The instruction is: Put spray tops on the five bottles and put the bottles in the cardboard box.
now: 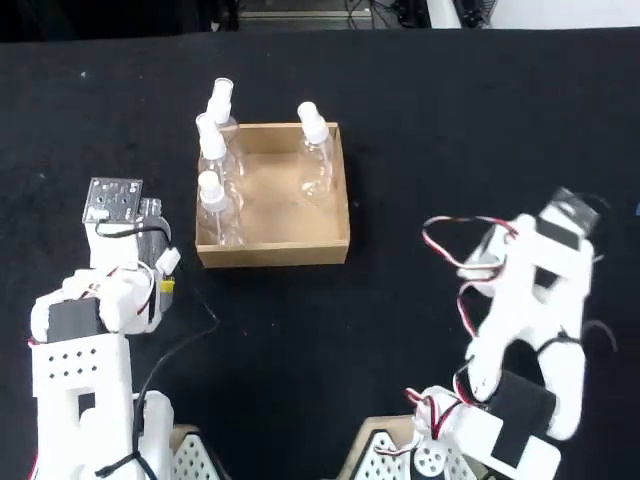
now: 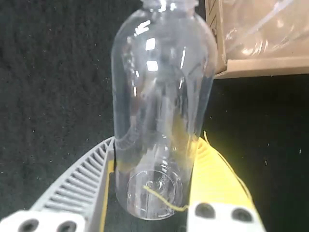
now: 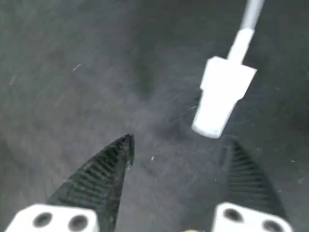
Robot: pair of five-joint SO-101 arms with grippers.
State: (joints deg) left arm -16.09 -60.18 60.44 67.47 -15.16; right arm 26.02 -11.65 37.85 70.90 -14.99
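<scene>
Black tabletop around cardboard box

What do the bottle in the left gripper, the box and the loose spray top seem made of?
Bottle: probably clear glossy plastic; see-through with bright glints. Box: matte brown cardboard, by its dull tan walls. Spray top: likely smooth opaque white plastic.

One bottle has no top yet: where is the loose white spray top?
In the right wrist view, the white plastic spray top lies on the black table just beyond the fingertips of the open right gripper.
</scene>
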